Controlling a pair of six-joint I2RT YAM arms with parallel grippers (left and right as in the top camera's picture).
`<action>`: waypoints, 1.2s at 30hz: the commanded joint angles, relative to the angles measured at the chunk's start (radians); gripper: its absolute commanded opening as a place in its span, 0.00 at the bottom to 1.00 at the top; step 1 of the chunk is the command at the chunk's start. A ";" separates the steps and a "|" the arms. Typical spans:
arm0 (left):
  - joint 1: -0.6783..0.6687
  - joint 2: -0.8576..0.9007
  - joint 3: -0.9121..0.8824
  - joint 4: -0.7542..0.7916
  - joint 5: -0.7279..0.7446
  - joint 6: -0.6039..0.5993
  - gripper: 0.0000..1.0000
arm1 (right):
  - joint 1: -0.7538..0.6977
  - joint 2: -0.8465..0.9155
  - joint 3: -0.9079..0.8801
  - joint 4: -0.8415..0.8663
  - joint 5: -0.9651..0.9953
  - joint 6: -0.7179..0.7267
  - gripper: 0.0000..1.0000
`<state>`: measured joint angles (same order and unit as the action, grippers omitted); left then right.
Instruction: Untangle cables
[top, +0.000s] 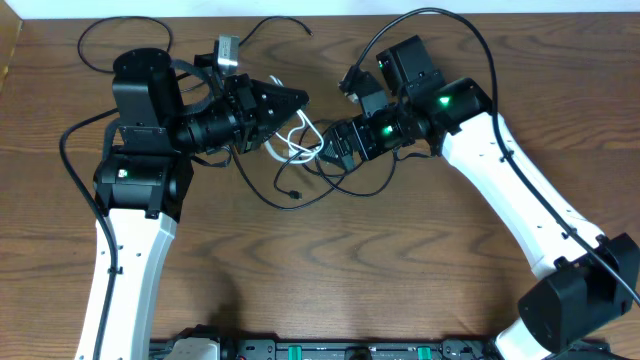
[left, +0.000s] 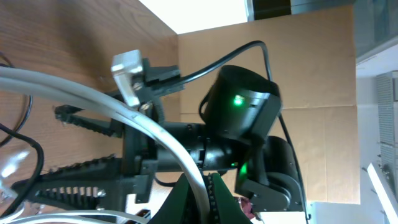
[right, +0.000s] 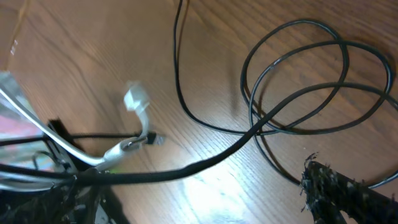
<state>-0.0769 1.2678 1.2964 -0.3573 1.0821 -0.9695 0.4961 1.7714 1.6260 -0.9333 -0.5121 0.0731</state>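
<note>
Several black cables (top: 300, 192) lie tangled at mid-tabletop (top: 350, 260), between the arms; one white cable hangs from the left claw. The left claw (top: 300, 99), just above the knot, is pressed together; the right claw (top: 326, 152), just right of it, stands spread wide.

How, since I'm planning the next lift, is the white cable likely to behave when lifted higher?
Probably floppy: the white cable curls back on itself near its end, so free lengths would likely sag. It looks thin, so it is likely light. It hangs near a black cable, so lifting it higher may drag that one along.
</note>
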 joint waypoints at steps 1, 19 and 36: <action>-0.003 -0.010 0.011 0.008 0.029 -0.029 0.08 | 0.003 0.010 -0.004 -0.004 -0.010 -0.133 0.99; -0.003 -0.010 0.011 0.008 0.036 -0.113 0.08 | 0.008 0.053 -0.004 0.121 0.091 -0.232 0.56; -0.003 -0.010 0.011 0.008 0.036 -0.181 0.08 | 0.020 0.053 -0.004 0.246 0.035 -0.135 0.01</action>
<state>-0.0769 1.2678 1.2964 -0.3550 1.0954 -1.1339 0.5072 1.8221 1.6257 -0.7017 -0.4583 -0.1020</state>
